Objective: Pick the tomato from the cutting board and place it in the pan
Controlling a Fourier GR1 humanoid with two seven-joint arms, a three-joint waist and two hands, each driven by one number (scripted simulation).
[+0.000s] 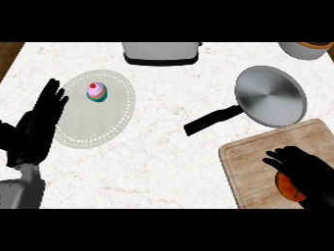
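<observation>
The tomato [286, 189] lies on the wooden cutting board [249, 162] at the lower right; only its orange-red left edge shows from under my right hand [310, 172]. That hand lies over the tomato with its fingers still stretched out past it. The grey pan [271, 95] sits just beyond the board, its black handle [211, 120] pointing to the lower left. My left hand [35, 125] stands open at the left edge, fingers up, resting.
A pink cupcake [96, 91] rests on a pale round placemat [111, 125] at the left. A grey toaster [160, 52] stands at the back middle and a grey pot [307, 49] at the back right corner. Wooden floor shows past the counter's left edge.
</observation>
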